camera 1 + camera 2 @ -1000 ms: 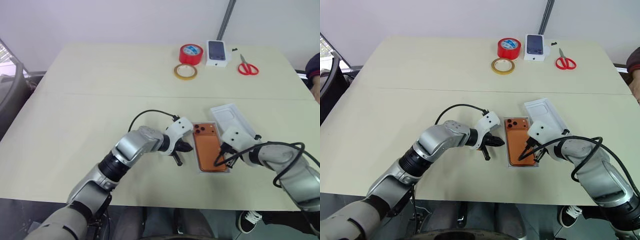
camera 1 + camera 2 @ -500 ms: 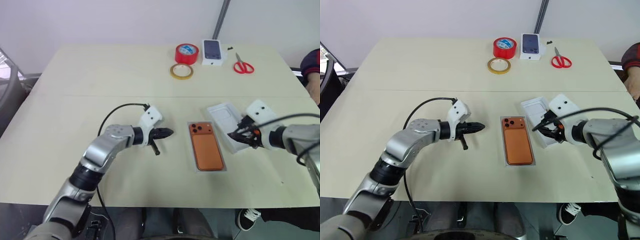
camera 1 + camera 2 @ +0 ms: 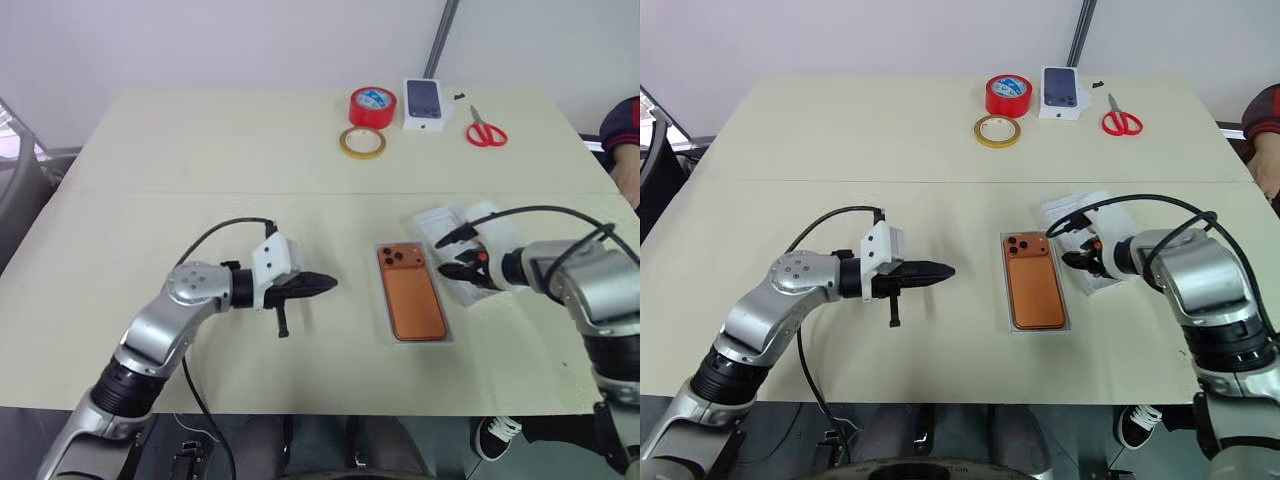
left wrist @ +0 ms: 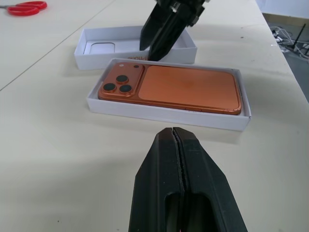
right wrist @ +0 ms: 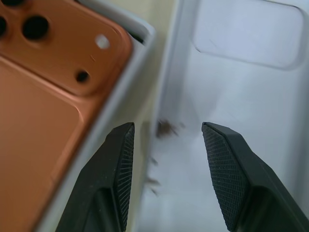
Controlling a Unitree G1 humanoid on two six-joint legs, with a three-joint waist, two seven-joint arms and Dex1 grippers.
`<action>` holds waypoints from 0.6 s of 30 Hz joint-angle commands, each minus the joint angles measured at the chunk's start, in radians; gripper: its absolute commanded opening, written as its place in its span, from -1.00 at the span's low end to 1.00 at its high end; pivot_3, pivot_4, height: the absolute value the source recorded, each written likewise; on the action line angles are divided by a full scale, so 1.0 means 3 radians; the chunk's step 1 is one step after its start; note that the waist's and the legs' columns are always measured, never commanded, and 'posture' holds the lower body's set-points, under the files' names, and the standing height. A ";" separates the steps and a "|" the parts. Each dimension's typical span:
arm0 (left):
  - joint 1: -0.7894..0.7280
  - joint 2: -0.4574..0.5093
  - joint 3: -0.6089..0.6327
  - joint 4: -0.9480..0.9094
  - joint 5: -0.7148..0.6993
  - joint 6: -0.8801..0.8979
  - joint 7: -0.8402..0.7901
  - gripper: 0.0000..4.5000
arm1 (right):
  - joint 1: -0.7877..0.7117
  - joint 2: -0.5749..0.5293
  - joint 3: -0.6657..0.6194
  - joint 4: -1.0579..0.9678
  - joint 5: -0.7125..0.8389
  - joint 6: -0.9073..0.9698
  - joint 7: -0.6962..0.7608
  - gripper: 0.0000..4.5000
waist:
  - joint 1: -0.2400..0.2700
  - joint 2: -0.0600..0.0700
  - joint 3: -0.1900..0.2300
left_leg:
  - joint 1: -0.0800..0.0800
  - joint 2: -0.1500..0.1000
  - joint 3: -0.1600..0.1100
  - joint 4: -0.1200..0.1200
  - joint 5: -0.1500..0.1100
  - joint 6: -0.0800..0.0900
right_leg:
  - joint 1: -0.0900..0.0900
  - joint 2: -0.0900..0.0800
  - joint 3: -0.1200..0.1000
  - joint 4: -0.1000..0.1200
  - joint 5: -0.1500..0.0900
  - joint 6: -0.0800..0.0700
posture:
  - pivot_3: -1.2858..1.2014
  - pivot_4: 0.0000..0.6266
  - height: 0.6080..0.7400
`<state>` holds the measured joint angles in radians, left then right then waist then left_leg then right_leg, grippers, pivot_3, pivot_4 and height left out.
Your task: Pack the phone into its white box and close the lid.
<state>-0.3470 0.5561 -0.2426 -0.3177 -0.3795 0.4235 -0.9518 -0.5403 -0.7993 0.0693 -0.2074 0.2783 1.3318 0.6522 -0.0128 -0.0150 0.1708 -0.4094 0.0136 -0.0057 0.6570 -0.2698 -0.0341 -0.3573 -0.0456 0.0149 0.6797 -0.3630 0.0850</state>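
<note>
Phone (image 3: pixel 411 296) lies face down in the box (image 4: pixel 120 111), lenses at 12 o'clock. Lid (image 4: pixel 94 47) sits inside-up just beside, at 2 o'clock. Your right gripper (image 5: pixel 166 159) has jaws parted astride the lid's near wall, nothing grasped; left gripper (image 3: pixel 318 283) clenched, empty, at 9 o'clock. Step: lid pickup. Next: clamp wall, lift, flip over box.
</note>
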 commanded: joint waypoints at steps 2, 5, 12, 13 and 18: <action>0.0033 -0.0031 0.0009 -0.0113 0.0023 -0.0081 0.0009 -1.00 | -0.0221 0.0064 0.0049 0.0211 -0.0034 0.0077 -0.0143 -0.21 | 0.0003 0.0000 0.0000 | 0.0000 0.0000 0.0000 -0.0001 0.0000 0.0000 | -0.0001 0.0000 0.0000 0.0000 0.0000 0.0000 | 0.03 -0.52 1.00; 0.0068 -0.0030 0.0029 -0.0128 0.0001 -0.0084 -0.0002 -1.00 | -0.0283 0.0068 0.0040 0.0213 0.0043 0.0242 -0.0156 -0.84 | 0.0000 0.0000 0.0000 | 0.0000 0.0000 0.0000 0.0000 0.0000 0.0001 | -0.0001 0.0000 0.0000 0.0000 0.0000 0.0000 | 0.03 -0.52 1.00; 0.0144 -0.0034 0.0133 -0.0148 -0.0040 -0.0088 0.0049 -1.00 | -0.0362 0.0010 -0.0341 -0.0045 0.0222 0.0631 -0.0166 -0.97 | 0.0005 0.0000 0.0000 | -0.0001 0.0001 0.0001 0.0000 -0.0001 0.0002 | -0.0001 -0.0001 0.0000 0.0001 0.0000 0.0000 | 0.03 -0.52 1.00; 0.0155 -0.0032 0.0164 -0.0133 -0.0035 -0.0097 0.0072 -1.00 | -0.0425 0.0037 -0.0502 -0.0123 0.0287 0.0750 -0.0153 -0.97 | 0.0004 0.0002 0.0001 | -0.0001 0.0001 0.0001 0.0000 -0.0001 0.0002 | -0.0001 -0.0001 0.0000 0.0001 0.0000 0.0000 | 0.03 -0.52 1.00; 0.0100 -0.0082 0.0384 0.0028 -0.0080 -0.0121 0.0201 -1.00 | -0.0625 0.0339 -0.1313 -0.0281 0.1465 0.0942 -0.0275 -0.97 | -0.0007 0.0005 0.0003 | -0.0002 0.0002 0.0001 -0.0002 -0.0001 0.0002 | -0.0004 0.0000 0.0000 0.0004 0.0000 0.0000 | 0.03 -0.52 1.00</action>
<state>-0.2990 0.5360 -0.1724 -0.3108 -0.3844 0.4058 -0.9064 -0.7053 -0.7257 -0.2456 -0.2487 0.5464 1.6072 0.5911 -0.0148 -0.0136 0.1717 -0.4097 0.0145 -0.0055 0.6563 -0.2702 -0.0335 -0.3585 -0.0451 0.0149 0.6807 -0.3630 0.0850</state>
